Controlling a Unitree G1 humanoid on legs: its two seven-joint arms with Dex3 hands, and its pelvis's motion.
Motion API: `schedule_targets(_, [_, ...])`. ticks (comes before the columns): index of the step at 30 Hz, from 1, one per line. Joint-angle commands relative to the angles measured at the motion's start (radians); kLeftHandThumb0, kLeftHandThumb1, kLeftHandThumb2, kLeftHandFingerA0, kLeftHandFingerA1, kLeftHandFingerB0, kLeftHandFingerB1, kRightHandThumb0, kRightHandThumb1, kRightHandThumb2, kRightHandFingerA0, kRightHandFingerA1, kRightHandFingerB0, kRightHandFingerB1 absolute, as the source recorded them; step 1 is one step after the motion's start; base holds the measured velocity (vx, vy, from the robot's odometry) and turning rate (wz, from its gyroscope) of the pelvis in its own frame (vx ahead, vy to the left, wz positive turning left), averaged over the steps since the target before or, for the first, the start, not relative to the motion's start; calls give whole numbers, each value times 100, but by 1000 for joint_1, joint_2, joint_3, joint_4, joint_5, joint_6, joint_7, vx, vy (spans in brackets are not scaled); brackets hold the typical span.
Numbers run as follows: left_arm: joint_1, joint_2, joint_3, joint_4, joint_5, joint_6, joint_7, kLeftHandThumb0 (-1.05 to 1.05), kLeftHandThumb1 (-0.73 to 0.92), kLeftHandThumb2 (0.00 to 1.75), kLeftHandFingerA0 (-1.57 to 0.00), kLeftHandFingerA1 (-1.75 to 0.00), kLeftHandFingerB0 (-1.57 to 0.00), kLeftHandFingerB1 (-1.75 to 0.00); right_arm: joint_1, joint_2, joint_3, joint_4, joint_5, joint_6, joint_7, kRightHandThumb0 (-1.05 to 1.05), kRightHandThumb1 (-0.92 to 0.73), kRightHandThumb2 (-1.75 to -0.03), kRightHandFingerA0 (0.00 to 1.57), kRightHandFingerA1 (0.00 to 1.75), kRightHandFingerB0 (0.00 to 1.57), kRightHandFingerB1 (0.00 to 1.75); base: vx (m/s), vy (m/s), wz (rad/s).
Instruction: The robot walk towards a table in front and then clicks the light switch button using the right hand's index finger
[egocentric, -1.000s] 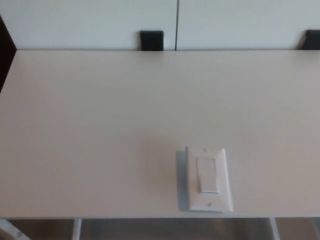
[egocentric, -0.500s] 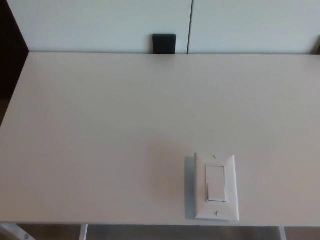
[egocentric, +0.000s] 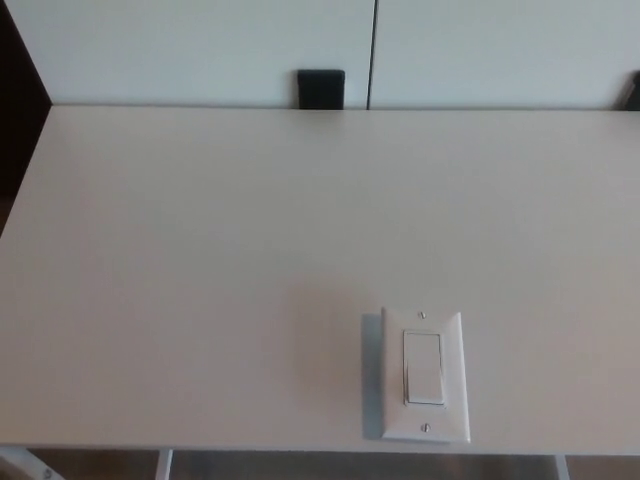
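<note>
Head view, single entry.

Item 1: white rectangular wall-type light switch plate (egocentric: 424, 376) with a flat white rocker button (egocentric: 424, 367) at its centre and a small screw above and below the rocker. It lies flat on the bench, close to the near edge, right of the middle. This is the landmark for all that follows.

Item 2: broad, pale cream, smooth-topped bench (egocentric: 200, 260). It spreads away from the switch plate on every side; nothing else lies on it.

Item 3: small black block (egocentric: 321, 88), well beyond the switch plate at the far edge of the bench, against a pale wall panel (egocentric: 180, 45) with a dark vertical seam. What the block is cannot be made out.

Item 4: robot hand, left and right. Neither shows, so how far either is open, and whether it holds anything, cannot be told.

Progress, as a judgement: the bench fills the view with the switch plate nearly underfoot, so the approach looks largely done. The reach and the press with the right index finger remain.

Hidden or unclear: the rocker's on or off position; the bench's right side and underframe, cut off by the picture edges.
</note>
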Motion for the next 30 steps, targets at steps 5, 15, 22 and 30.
schedule_targets(5, [10,24,9,-5,-7,33,-11,-25,76,68,-24,-44,-17,-38,363,-22,-18,-416,-16,-120,-2,-56,-69,-61,55,50,46,38,0,0,0])
schedule_targets(15, [-8,20,31,-8,-19,30,-7,-23,80,68,-24,-44,-17,-38,729,48,-112,-874,80,-309,-18,-68,-75,-63,66,55,55,44,0,0,0])
schedule_targets(22, [-37,21,38,4,-17,29,-5,-24,76,68,-26,-45,-17,-38,679,191,-212,-968,130,-623,-97,-54,-80,-64,61,62,55,46,0,0,0])
schedule_targets(30, [-39,13,35,-5,-9,48,18,-25,74,68,-27,-45,-19,-39,602,267,-260,-1178,48,-659,-103,-52,-77,-63,56,66,53,45,0,0,0])
